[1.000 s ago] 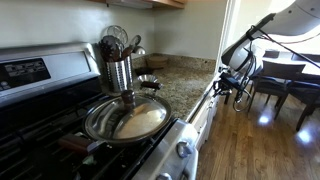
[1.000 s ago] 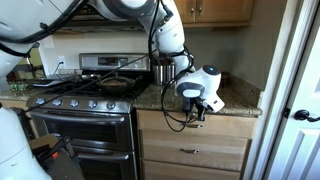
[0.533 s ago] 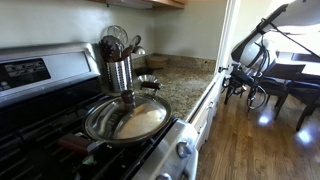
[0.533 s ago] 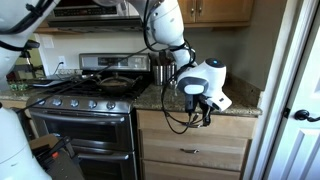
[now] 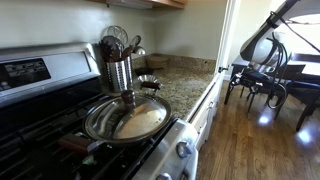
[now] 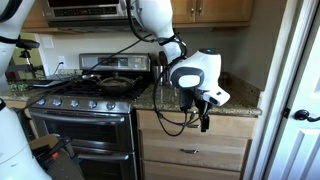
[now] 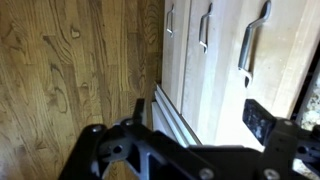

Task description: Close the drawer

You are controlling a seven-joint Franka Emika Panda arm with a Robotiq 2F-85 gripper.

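My gripper (image 6: pixel 205 118) hung wide open with nothing in it, just in front of the counter (image 6: pixel 238 102). The drawer (image 6: pixel 232 128) sat right under that counter. Its pale front looked shut, or almost shut. I guessed it was hard wood that slides easily — best pushed flat on the middle of its front.

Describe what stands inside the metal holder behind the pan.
In the metal holder a wire whisk rises above the rim, with darker tools beside it. Their lower ends are hidden by the holder's wall, so their number cannot be told.
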